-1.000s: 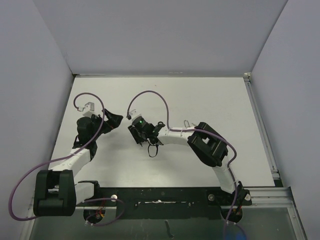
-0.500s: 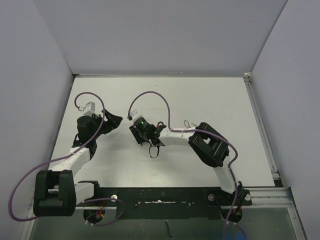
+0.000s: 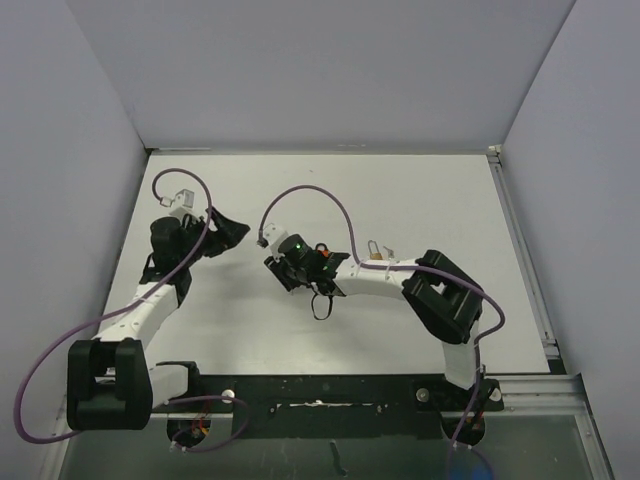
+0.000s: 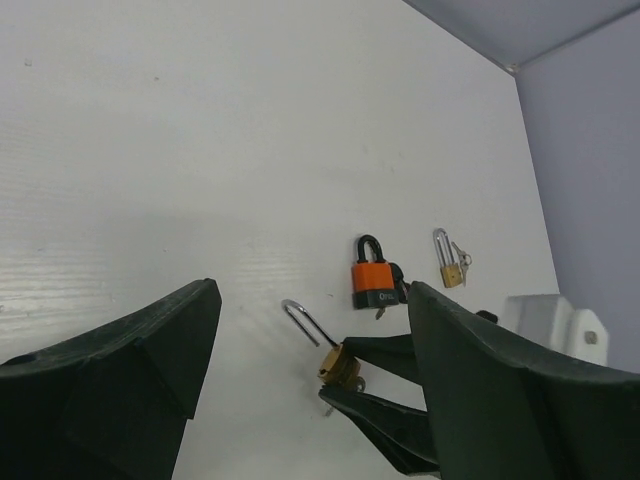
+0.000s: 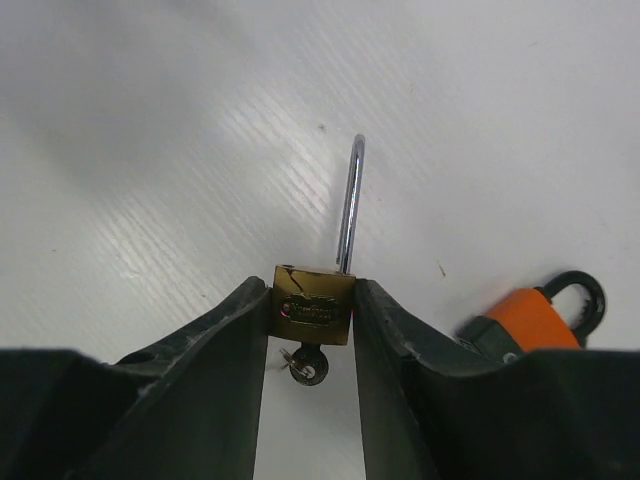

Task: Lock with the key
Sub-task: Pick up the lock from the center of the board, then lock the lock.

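A brass padlock with a long steel shackle is pinched by its two sides in my right gripper, which is shut on it. The key sticks out of the body's underside, between the fingers. In the left wrist view the same padlock shows its shackle raised, with the short leg free of the body. My left gripper hangs open above the table to the left of it, with nothing between its fingers. From above, the left gripper points toward the right gripper.
An orange padlock with a black shackle lies just beyond the held one, beside the right wrist. A smaller brass padlock with keys lies further right. A black strap loop hangs under the right wrist. Walls enclose the white table.
The right gripper has closed further on the brass padlock and risen slightly with its arm. The left gripper has narrowed a little and moved slightly toward the back.
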